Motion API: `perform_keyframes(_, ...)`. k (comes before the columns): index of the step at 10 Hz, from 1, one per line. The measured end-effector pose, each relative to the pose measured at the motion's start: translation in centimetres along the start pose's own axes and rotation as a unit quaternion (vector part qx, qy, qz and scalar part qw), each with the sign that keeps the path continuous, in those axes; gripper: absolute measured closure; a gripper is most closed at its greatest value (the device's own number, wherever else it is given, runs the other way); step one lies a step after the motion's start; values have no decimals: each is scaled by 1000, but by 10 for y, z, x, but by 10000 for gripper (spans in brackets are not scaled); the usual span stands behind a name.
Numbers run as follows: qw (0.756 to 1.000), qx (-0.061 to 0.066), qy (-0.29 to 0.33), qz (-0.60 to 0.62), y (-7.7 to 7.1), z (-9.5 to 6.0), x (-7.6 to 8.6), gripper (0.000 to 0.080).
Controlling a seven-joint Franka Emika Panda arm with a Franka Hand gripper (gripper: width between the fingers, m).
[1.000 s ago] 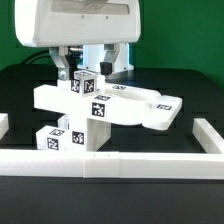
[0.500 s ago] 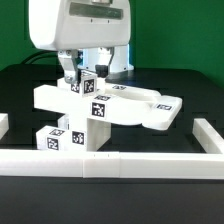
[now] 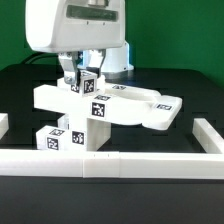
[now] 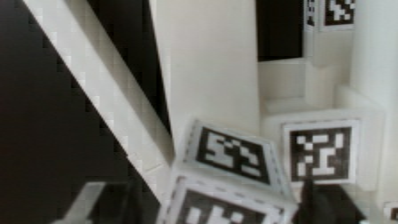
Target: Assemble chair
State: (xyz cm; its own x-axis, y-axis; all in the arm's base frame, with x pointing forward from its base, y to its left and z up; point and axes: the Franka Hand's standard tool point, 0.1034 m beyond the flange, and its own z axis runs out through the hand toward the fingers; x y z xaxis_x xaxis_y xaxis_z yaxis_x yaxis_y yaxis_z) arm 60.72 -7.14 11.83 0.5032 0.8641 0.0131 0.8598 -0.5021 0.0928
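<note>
The chair [image 3: 110, 105] stands partly joined in the middle of the black table: blocky tagged legs, a flat bar and the rounded seat plate [image 3: 160, 108] reaching toward the exterior view's right. A small tagged block [image 3: 86, 82] stands up at its top. My gripper [image 3: 82, 74] hangs right over that block, one finger on each side. In the wrist view the tagged block [image 4: 231, 200] fills the space between my fingers [image 4: 98, 203], with a thin dark gap still showing only on the left side. My gripper [image 4: 214, 208] is open around the block and holds nothing.
A long white border rail [image 3: 110, 163] runs along the front of the table, with shorter rail sections at the exterior view's right [image 3: 210, 135] and left [image 3: 4, 123]. The gripper's large white body hides the area behind the chair.
The gripper has shifted slightly toward the exterior view's left and its fingers have drawn in closer to the tagged block. The chair has not moved.
</note>
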Motion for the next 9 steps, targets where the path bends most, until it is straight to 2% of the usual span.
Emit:
perform_keyframes(1,1000,0,0,10,1,0,-2,515)
perform_keyframes(3,1000,0,0,28,1,0,-1,515)
perform_keyframes(5,994,1,1,106,0,0,-2,515)
perform_keyframes(9,946,11,4,325,0,0,-4,515)
